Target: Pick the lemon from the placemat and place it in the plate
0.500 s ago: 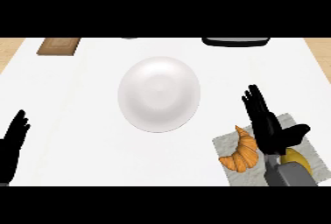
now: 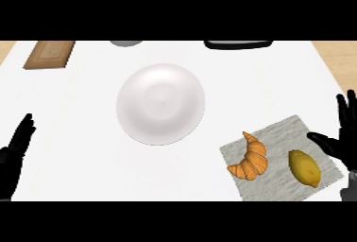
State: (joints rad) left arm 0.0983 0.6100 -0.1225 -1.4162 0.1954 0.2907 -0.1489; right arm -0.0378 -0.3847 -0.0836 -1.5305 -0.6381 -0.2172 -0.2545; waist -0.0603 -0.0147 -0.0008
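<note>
The lemon (image 2: 304, 168) lies on the placemat (image 2: 279, 137), just left of the right hand (image 2: 342, 142), whose fingers are spread and hold nothing. The croissant (image 2: 251, 157), further left, could be knocked during the grasp. The plate (image 2: 161, 104) sits well beyond. The left hand (image 2: 15, 151) apparently rests open.

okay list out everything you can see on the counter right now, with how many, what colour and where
plate: one, white, centre of the counter
placemat: one, grey, lower right
lemon: one, yellow, on the placemat's right part
croissant: one, orange-brown, on the placemat, left of the lemon
wooden board: one, brown, top left
dark object: one, black, top edge, cut off
grey object: one, top edge, cut off
left hand: black, open, left edge
right hand: black, open, right edge beside the lemon
</note>
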